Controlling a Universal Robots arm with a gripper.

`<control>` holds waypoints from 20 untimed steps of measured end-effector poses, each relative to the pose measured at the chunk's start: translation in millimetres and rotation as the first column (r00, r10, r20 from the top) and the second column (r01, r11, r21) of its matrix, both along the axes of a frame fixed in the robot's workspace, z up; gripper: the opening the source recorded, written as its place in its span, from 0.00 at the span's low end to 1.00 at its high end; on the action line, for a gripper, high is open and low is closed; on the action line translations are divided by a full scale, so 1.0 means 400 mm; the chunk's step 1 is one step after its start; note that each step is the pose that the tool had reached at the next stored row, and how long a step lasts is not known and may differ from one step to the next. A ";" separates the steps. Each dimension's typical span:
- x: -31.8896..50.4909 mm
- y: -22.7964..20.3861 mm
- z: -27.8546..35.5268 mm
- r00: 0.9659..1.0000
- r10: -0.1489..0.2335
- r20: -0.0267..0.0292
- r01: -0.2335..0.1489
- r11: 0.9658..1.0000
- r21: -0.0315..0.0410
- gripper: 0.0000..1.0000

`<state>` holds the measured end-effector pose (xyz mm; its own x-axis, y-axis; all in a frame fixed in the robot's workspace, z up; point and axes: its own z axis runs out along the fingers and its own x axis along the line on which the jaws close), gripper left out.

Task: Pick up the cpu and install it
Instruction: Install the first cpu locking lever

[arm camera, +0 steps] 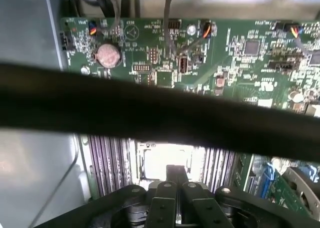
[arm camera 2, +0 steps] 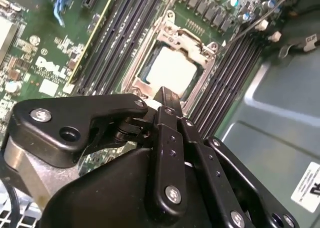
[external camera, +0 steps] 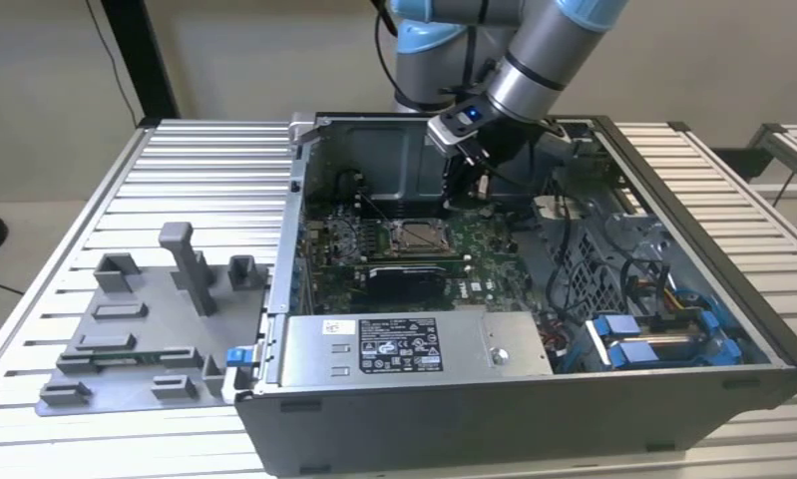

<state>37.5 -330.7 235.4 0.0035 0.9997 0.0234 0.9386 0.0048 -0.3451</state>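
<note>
Cpu (arm camera 2: pixel 172 70), a small flat square with a silvery-white top, lies inside the metal-framed socket (arm camera 2: pixel 162 27) on the motherboard (external camera: pixel 485 244), flat and level with the frame around it as far as the second wrist view shows; whether the frame is latched over it I cannot tell. Across the exterior view from its left: grey fixture blocks (external camera: pixel 146 329) stand on the slatted table (external camera: pixel 52 200), well apart from the work; next comes the open computer case (external camera: pixel 291 200); inside it the socket sits near the board's middle, between banks of memory slots (arm camera 2: pixel 120 42); the gripper (external camera: pixel 468 192) hangs just beyond the socket toward the case's rear wall, and blue-tabbed drive bays (external camera: pixel 651 344) fill the exterior view's right. In both wrist views the black fingers (arm camera 2: pixel 165 138) meet at their tips with nothing visible between them, poised above the socket's edge and not touching the chip. I judge it light and rigid, its metal lid smooth and apt to slip, its underside delicate, so any hold belongs on two opposite side edges, lightly, kept level and never pressed down at a tilt.
</note>
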 end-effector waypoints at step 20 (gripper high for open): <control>-0.050 0.009 0.002 0.987 0.000 0.162 0.000 1.000 0.003 0.00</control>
